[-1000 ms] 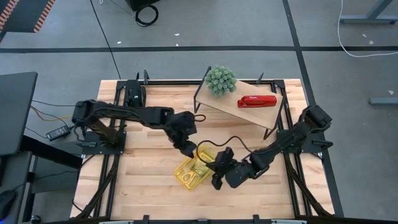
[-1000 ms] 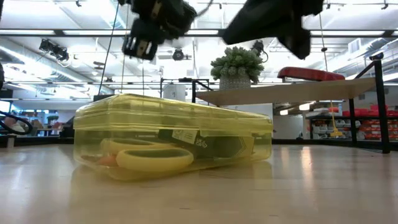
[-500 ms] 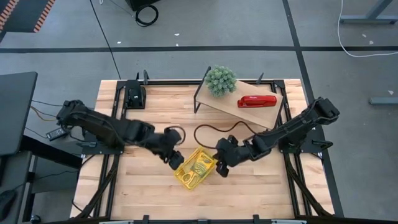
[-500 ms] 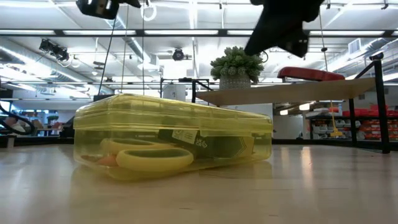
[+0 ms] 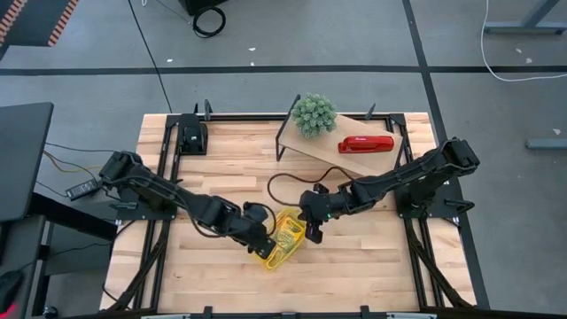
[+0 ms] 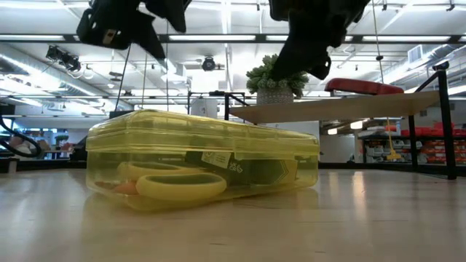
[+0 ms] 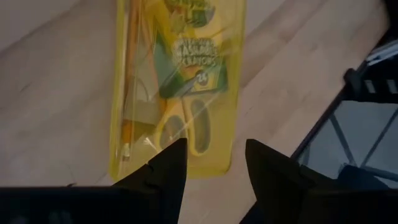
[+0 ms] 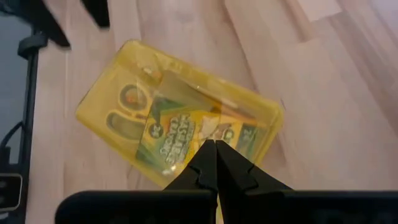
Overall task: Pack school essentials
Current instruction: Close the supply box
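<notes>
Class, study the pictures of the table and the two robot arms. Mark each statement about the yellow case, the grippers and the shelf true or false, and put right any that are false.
1. The yellow case is shut, with scissors inside. True.
2. The right gripper is wide open. False: its fingers are shut together.
3. The red stapler lies inside the case. False: it lies on the raised shelf, beside the potted plant.
4. The left gripper is open and holds nothing. True.
5. A crayon box shows through the case lid. True.
</notes>
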`<state>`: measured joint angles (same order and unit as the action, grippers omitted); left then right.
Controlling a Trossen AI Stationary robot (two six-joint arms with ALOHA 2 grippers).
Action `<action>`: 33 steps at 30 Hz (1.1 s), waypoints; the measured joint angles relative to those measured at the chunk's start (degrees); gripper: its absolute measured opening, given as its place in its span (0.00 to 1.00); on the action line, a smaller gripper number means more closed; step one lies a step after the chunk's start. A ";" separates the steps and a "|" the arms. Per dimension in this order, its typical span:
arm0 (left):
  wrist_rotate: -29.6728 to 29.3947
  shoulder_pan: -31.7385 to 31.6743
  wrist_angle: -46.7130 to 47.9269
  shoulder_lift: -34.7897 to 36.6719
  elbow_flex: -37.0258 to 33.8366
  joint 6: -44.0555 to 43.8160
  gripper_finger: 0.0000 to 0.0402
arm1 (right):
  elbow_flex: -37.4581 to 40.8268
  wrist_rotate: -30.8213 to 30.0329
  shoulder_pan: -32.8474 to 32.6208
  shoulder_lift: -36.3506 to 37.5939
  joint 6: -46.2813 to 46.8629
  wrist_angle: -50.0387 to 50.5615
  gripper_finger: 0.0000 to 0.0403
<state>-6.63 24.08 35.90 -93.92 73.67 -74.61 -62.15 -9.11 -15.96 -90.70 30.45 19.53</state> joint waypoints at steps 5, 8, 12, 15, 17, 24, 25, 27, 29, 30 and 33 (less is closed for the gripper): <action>-1.73 1.25 -0.19 -0.60 -0.04 -3.89 0.43 | -0.02 2.01 0.49 -0.91 -2.38 -2.15 0.01; -2.94 2.19 -0.16 -0.60 -0.04 -5.42 0.43 | -0.07 3.43 0.45 -2.46 -5.19 -2.24 0.01; -5.36 2.88 0.83 -0.60 -0.04 -4.17 0.43 | -0.04 3.70 0.50 -4.40 -6.50 -3.09 0.01; -7.98 3.33 1.08 -0.64 -0.04 -0.82 0.43 | -0.02 3.81 0.67 -6.04 -6.73 -4.71 0.01; -8.22 3.36 1.57 -0.66 -0.04 0.15 0.43 | -0.02 3.85 0.91 -6.99 -6.71 -6.50 0.01; -5.53 3.62 -0.50 -1.34 -0.02 -1.30 0.43 | -0.02 3.80 1.33 -9.88 -5.17 -7.63 0.01; -4.78 3.85 -0.83 -1.67 -0.02 -1.30 0.43 | -0.02 3.79 1.33 -9.92 -5.16 -7.60 0.01; -3.51 3.95 -2.33 -2.83 -0.02 -1.28 0.43 | -0.02 3.63 1.28 -9.90 -5.35 -7.70 0.01; -2.97 4.35 -2.10 -4.06 -0.02 -1.27 0.43 | -0.02 3.36 1.31 -9.90 -5.37 -7.62 0.01; -2.95 4.46 -2.05 -4.72 -0.02 -1.24 0.43 | -0.02 3.34 1.31 -9.90 -5.37 -7.55 0.01; -2.50 4.48 -0.98 -6.22 -0.02 -1.56 0.43 | -0.02 3.19 1.20 -9.90 -4.25 -7.40 0.01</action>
<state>-9.13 28.56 34.92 -100.14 73.65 -76.17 -62.17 -5.92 -14.76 -100.60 26.20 12.14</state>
